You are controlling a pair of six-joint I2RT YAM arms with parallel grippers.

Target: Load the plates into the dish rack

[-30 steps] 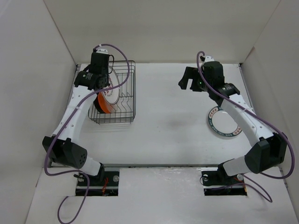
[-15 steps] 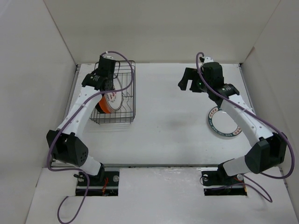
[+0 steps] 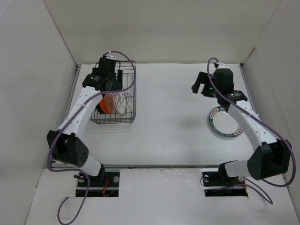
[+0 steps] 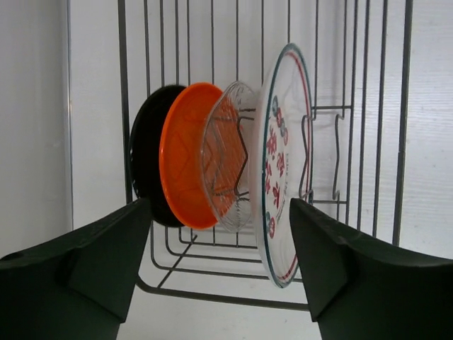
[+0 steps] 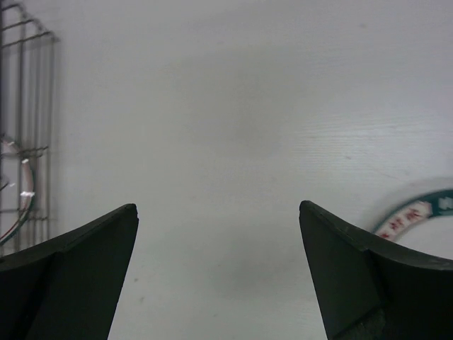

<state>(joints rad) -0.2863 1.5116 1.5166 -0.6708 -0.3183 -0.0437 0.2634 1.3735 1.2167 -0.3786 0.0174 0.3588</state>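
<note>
Found four plates point(image 4: 185, 156) standing in rack point(image 3: 127, 115) just ahead of wide, empty left gripper point(image 4: 219, 209); green-rimmed plate point(image 3: 222, 125) not yet loaded, near wide, empty right gripper point(image 5: 218, 207).

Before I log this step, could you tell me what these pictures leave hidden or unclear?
Top view: left arm covers part of the dish rack.
Right wrist view: frame edge cuts off most of the green-rimmed plate.
Left wrist view: white plate, seen obliquely, red characters unreadable.
</note>
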